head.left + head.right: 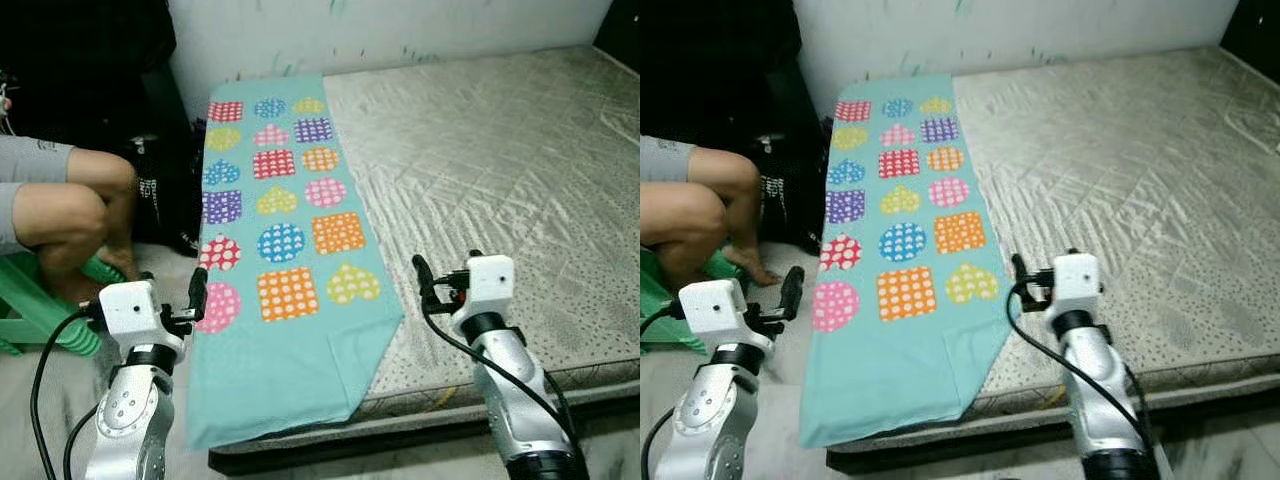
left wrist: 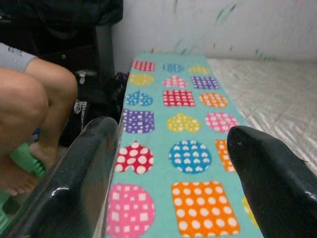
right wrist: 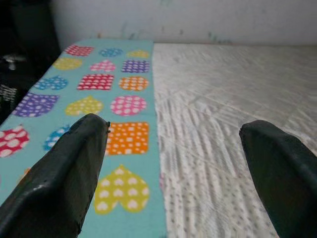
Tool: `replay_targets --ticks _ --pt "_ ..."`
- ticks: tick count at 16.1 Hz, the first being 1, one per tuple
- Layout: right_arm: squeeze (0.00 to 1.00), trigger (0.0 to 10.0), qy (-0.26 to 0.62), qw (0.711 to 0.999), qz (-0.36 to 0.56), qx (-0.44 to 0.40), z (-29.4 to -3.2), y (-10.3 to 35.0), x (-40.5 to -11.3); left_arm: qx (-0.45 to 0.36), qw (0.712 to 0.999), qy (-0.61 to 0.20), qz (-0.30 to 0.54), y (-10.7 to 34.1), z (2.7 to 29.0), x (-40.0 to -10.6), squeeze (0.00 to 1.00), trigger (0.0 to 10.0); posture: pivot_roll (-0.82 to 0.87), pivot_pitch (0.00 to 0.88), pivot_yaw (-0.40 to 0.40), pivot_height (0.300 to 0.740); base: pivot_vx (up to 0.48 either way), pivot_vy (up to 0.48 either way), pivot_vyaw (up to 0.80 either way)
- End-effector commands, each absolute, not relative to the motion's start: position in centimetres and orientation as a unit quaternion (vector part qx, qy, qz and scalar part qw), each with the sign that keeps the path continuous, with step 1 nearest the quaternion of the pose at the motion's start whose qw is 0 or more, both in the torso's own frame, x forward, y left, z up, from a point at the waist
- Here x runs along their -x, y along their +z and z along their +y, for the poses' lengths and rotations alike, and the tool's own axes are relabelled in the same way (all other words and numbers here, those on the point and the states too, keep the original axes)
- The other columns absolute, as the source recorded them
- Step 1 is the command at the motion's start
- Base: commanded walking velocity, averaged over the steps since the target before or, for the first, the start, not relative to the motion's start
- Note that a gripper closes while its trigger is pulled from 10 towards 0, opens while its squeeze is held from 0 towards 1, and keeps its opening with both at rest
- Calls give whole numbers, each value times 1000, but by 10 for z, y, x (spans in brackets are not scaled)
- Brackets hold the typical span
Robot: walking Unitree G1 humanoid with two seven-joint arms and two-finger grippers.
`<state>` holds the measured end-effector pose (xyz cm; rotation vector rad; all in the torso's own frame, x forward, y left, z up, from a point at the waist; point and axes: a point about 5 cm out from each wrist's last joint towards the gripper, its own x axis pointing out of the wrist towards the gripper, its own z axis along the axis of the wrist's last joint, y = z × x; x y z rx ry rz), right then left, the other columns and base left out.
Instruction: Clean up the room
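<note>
A teal blanket (image 1: 290,250) printed with dotted hearts, squares and circles lies flat along the left side of the bare grey mattress (image 1: 500,160). Its near end hangs over the mattress's front edge. My left gripper (image 1: 198,290) is held up at the blanket's left edge, near the front; in the left wrist view its fingers (image 2: 94,148) stand wide apart and hold nothing. My right gripper (image 1: 422,275) hovers over the mattress just right of the blanket's near corner. It is open too, with its fingers (image 3: 74,153) spread on either side of the blanket's right edge (image 3: 156,129).
A person's bare knees (image 1: 70,200) are at the left, seated on a green plastic stool (image 1: 40,300) close to my left arm. Dark bags (image 1: 160,170) stand between the person and the bed. A white wall (image 1: 380,30) runs behind the bed.
</note>
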<state>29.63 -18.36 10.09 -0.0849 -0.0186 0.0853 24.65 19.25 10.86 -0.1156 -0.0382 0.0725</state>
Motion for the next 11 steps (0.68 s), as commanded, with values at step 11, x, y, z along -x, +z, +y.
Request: replay_targets --ticks 11 --pt "0 10000 78 996 7 38 -182 99 -290 47 998 45 -16 114 199 -246 0 10000 -51 166 93 684 0 0 0"
